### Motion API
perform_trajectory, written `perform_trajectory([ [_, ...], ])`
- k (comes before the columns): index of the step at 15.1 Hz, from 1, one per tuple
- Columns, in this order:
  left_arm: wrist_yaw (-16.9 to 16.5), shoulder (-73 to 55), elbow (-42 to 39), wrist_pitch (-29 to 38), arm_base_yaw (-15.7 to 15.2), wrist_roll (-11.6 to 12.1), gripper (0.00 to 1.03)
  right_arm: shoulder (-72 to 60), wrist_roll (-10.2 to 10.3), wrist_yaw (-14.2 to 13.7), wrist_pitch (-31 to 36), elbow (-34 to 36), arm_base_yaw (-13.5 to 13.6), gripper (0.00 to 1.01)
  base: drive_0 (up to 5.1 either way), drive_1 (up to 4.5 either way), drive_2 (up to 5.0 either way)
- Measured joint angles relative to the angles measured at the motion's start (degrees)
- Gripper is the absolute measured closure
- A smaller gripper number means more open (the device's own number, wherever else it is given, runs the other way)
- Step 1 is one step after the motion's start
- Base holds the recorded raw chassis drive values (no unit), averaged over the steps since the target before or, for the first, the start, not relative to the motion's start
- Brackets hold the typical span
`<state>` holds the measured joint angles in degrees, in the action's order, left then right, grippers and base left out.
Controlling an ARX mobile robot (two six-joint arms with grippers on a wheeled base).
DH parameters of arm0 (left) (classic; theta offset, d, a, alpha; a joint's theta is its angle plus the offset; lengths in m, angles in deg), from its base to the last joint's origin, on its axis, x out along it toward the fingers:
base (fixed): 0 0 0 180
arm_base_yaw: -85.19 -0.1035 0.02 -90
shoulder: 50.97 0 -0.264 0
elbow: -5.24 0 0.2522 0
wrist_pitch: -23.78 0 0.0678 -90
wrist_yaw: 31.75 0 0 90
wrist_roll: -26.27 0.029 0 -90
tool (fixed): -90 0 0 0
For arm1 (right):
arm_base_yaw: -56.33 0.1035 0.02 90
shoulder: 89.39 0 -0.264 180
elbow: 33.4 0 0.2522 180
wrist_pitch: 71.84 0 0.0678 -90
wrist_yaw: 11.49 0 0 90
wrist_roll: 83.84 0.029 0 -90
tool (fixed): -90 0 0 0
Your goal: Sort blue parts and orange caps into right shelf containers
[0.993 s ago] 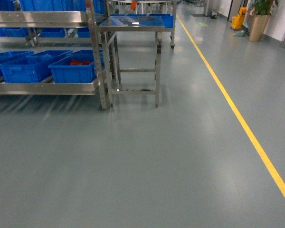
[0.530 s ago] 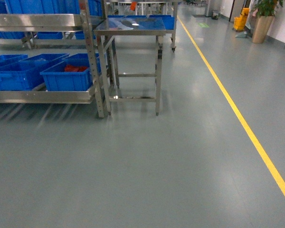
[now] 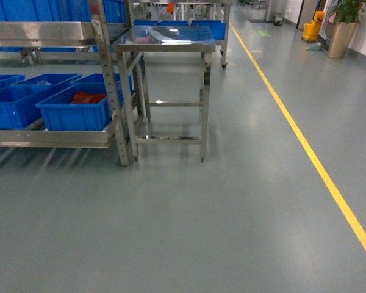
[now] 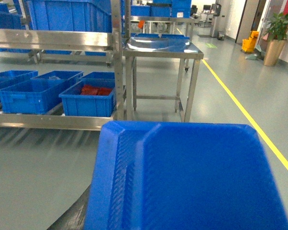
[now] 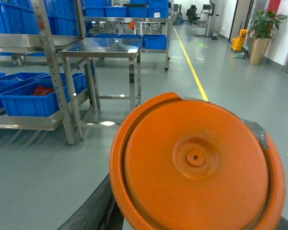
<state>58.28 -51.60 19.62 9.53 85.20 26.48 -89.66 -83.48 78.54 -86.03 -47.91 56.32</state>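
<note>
Can't see either gripper's jaws. A blue part [image 4: 192, 177] fills the left wrist view, an orange cap [image 5: 197, 163] the right; blue crates [image 3: 73, 107] sit on the shelf [image 3: 49, 137], left of the steel table [image 3: 165, 39].

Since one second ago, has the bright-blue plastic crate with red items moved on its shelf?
No. The bright-blue plastic crate remains beside the perforated steel upright; only the view shifted.

Neither arm shows in the head view. Each wrist camera is nearly filled by what its arm carries (blue on the left, orange on the right), so the fingers are hidden and their grip probably cannot be judged.
</note>
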Motion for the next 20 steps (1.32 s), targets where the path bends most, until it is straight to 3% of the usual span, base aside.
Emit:
perform_trajectory([
  [20,0.1,0.0,0.0,0.1,0.0,0.0,0.6,0.0,0.0,0.0,0.3,0.0,0.0,0.57,0.0,4.32,-4.3],
])
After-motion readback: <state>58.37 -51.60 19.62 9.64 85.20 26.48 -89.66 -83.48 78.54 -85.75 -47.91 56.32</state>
